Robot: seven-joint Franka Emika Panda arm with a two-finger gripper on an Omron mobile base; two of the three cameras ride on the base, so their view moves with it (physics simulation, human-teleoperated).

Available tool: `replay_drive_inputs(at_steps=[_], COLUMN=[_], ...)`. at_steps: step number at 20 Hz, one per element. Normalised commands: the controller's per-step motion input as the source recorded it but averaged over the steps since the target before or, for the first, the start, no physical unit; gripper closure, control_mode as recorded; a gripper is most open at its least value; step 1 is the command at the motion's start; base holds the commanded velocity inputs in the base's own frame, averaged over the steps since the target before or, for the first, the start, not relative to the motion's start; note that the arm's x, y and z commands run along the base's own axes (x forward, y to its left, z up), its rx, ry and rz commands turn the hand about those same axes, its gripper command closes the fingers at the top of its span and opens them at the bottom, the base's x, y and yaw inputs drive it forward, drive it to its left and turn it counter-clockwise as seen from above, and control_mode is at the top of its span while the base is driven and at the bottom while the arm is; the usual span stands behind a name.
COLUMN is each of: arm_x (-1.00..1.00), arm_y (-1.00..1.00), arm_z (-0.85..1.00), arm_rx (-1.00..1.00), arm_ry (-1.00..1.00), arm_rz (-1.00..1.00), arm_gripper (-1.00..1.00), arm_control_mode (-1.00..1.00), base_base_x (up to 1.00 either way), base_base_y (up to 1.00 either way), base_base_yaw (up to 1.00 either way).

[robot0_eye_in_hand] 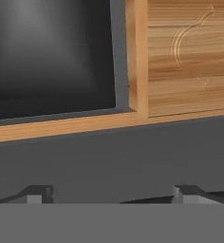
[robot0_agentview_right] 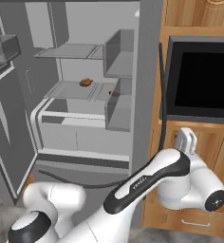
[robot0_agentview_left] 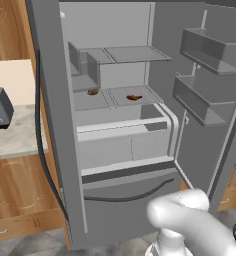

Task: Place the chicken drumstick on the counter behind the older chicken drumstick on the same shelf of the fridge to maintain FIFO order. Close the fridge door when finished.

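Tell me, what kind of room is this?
A kitchen, most likely. There is a big grey fridge with its doors open and food on a shelf, wooden cabinets under a stone counter, and a built-in black oven.

I saw the tall grey fridge (robot0_agentview_left: 50,125) with pale grey translucent shelves (robot0_agentview_left: 92,100) carrying two golden-brown drumsticks (robot0_agentview_left: 134,97), darker in patches. The beige-grey marbled stone counter (robot0_agentview_left: 15,135) sat over brown carved wooden cabinets (robot0_agentview_left: 20,192). The oven's glass panel (robot0_agentview_right: 204,78) was black.

two drumsticks (robot0_agentview_left: 93,91) (robot0_agentview_left: 134,97) on one shelf (robot0_agentview_left: 97,101) (apart).
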Motion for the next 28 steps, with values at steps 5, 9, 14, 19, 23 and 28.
replay_drive_inputs(at_steps=[5, 9, 14, 19, 23, 28], arm_x=[0.71, 0.52, 0.21, 0.01, -0.01, -0.25], arm_y=[-0.50, -0.16, 0.46, 0.83, 0.99, 1.00], arm_z=[-0.39, -0.24, 0.00, 0.00, 0.00, 0.09], arm_rx=[0.09, 0.08, 0.00, -0.02, -0.04, -0.09], arm_ry=[0.01, 0.00, 0.00, 0.03, 0.04, 0.02], arm_rz=[0.12, 0.16, 0.12, 0.14, 0.13, 0.10], arm_gripper=[-1.00, -1.00, -1.00, -1.00, -1.00, -1.00], arm_control_mode=[-1.00, -1.00, -1.00, -1.00, -1.00, -1.00], base_base_x=[0.00, 0.00, 0.00, 0.00, 0.00, 0.00], base_base_y=[0.00, 0.00, 0.00, 0.00, 0.00, 0.00], base_base_yaw=[0.00, 0.00, 0.00, 0.00, 0.00, 0.00])
